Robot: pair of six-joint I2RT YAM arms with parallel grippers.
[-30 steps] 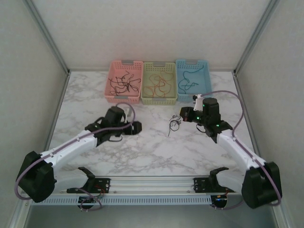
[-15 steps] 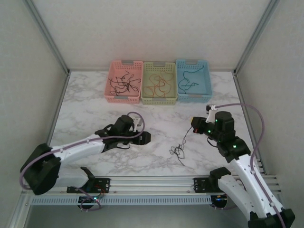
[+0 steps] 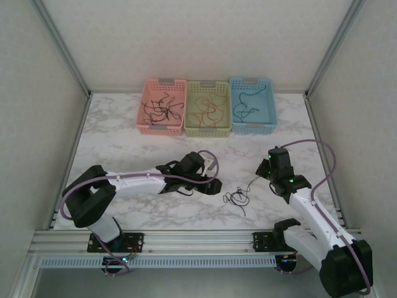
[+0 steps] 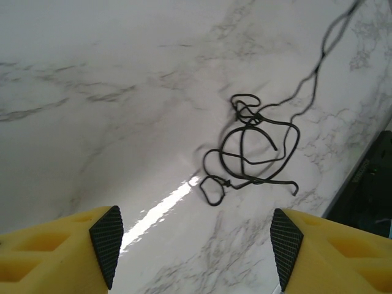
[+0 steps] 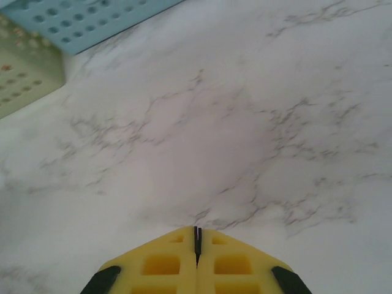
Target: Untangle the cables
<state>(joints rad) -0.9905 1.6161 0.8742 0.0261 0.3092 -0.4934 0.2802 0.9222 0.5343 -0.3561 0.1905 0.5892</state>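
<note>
The left gripper (image 4: 196,245) hangs low over the table (image 3: 124,136), jaws well apart, nothing between its ribbed black pads (image 4: 107,244). Just ahead of it lies the black cable (image 4: 252,144), a thin, springy wire heaped in loose overlapping loops on the marble. There's a small tight knot at the far side and free ends curling outward.

Two strands climb off the heap toward the right gripper (image 5: 196,240). That one's yellow fingers are pressed together with a hair-thin black line pinched in the seam, so it has the wire by a doubled section.

This looks like the pull-apart step: the right anchors while the left is poised to take a second hold. The next move calls for care. The left has to pick a single loop beside the knot rather than the whole bundle, and close right down at the surface. The wire is very fine, and the polished, glossy stone will likely let it skate away.

Along the far edge sit three perforated plastic bins. The pink basket (image 3: 162,126) holds black cables, the green basket (image 3: 208,130) red-orange ones, and the blue basket (image 3: 253,128) a dark teal one. Once freed, this black one probably belongs in the pink.
</note>
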